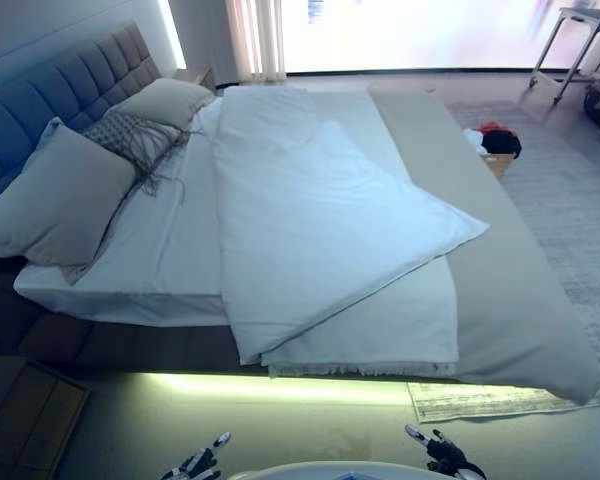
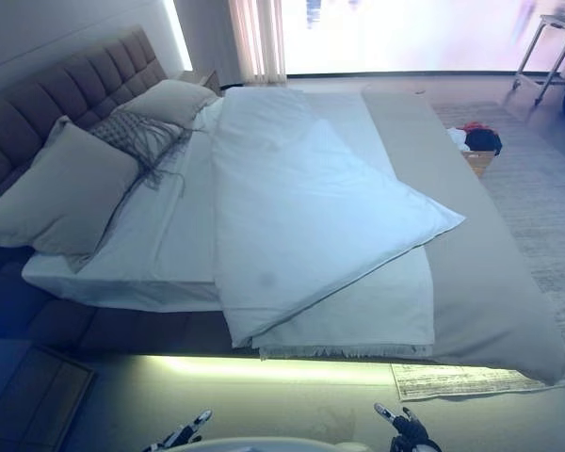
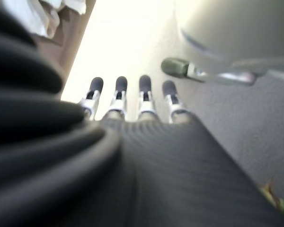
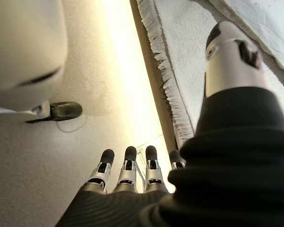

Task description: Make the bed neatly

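Both our hands, left hand (image 1: pixel 198 463) and right hand (image 1: pixel 442 455), hang near the bed (image 1: pixel 520 290) with fingers straight and empty; on it the white duvet (image 1: pixel 310 220) lies crooked, one corner folded across.

A bright window (image 1: pixel 420 30) with a pale curtain (image 1: pixel 255 38) fills the far wall. A grey rug (image 1: pixel 570 210) covers the floor at the right, a metal-legged table (image 1: pixel 580 45) stands in the far corner, and a wooden nightstand (image 1: pixel 25 410) is in the near left.
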You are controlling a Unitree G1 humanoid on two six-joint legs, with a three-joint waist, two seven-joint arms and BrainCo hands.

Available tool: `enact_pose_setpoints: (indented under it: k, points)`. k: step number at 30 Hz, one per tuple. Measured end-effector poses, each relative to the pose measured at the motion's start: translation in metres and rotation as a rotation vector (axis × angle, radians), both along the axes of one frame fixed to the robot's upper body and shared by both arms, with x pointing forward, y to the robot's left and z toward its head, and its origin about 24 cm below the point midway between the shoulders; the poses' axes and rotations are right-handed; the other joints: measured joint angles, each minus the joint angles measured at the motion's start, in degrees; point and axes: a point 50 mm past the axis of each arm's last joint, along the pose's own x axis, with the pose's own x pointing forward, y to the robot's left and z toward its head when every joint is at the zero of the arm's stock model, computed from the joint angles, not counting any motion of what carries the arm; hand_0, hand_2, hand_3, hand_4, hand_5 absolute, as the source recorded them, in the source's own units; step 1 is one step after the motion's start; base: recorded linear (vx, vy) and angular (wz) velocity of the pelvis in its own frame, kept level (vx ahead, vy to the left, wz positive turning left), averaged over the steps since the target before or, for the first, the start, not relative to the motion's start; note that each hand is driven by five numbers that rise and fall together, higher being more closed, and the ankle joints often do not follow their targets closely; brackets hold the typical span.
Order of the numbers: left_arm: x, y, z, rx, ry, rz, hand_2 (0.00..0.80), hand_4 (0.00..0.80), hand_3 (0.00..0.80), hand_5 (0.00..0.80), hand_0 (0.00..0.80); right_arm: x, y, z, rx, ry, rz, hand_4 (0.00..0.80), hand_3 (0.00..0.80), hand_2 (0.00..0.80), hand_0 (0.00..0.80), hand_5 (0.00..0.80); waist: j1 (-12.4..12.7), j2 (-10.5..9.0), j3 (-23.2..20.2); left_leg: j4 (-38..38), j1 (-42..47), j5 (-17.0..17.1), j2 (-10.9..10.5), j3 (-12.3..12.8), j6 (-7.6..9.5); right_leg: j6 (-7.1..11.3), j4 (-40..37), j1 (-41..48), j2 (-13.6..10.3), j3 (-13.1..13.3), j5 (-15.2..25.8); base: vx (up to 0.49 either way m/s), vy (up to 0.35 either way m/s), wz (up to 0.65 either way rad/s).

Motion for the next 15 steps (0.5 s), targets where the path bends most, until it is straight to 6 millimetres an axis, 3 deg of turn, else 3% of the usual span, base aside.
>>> enact_pose_setpoints:
  k: [4, 15]
  points:
    - [-0.0066, 0.0013, -0.0007, 0.013, 0.015, 0.007, 0.0, 0.0, 0.0, 0.0, 0.0, -0.0094, 0.0038, -0.0024, 0.02, 0.029, 0.009, 0.0, 0.0, 0.0, 0.0, 0.0, 0.0, -0.31, -1.0, 0.0, 0.0, -0.1, 0.1, 0.0, -0.1, -0.13, 0.0, 0.1, 0.0, 0.0, -0.1, 0.0, 0.0, 0.0]
    - [-0.006, 0.0085, 0.0011, 0.016, -0.007, 0.003, 0.0, 0.0, 0.0, 0.0, 0.0, -0.0092, 0.0041, -0.0023, 0.045, 0.019, 0.012, 0.0, 0.0, 0.0, 0.0, 0.0, 0.0, -0.79, -1.5, 0.0, 0.0, 0.0, 0.1, 0.1, -0.15, -0.36, 0.0, -0.1, 0.2, 0.0, 0.1, 0.0, 0.0, 0.0]
